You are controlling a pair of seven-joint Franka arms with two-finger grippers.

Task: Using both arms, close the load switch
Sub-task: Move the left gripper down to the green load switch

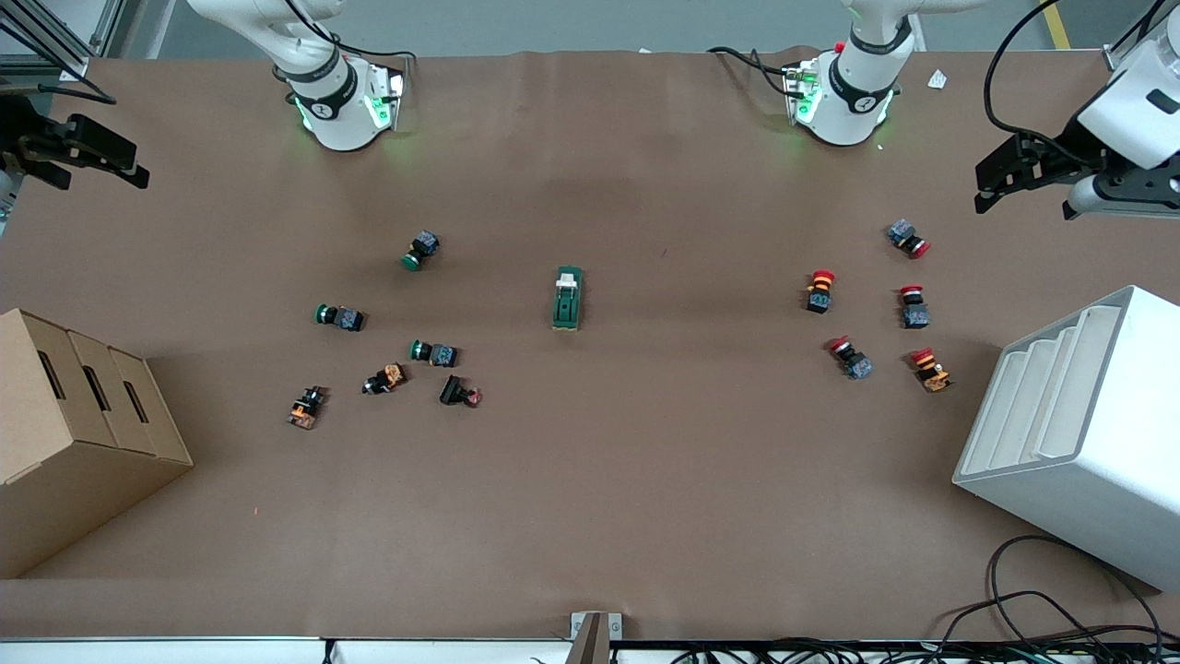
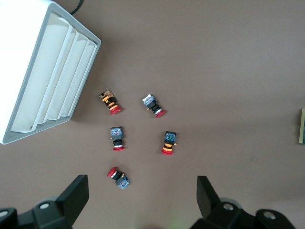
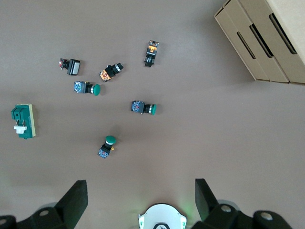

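The load switch (image 1: 568,298) lies flat in the middle of the brown table (image 1: 590,516), all by itself, with its white lever tab at the end that points toward the robot bases. Nothing is touching it. The left gripper (image 1: 985,188) hangs up in the air over the left arm's end of the table, and its two black fingers (image 2: 76,193) are spread wide apart with nothing between them. The right gripper (image 1: 138,175) hangs in the air over the right arm's end of the table, and its fingers (image 3: 76,195) are spread wide too, holding nothing. Both arms are waiting, well apart from the switch. Five red-capped push buttons (image 1: 820,290) lie scattered near the left arm's end, beside a white box with slots (image 1: 1079,433). Six more small buttons lie toward the right arm's end; three have green caps (image 1: 422,249), and the others look orange and black, though their caps are hard to make out. A brown cardboard box (image 1: 74,433) sits at that end of the table. In the left wrist view, only a thin edge of the switch shows.
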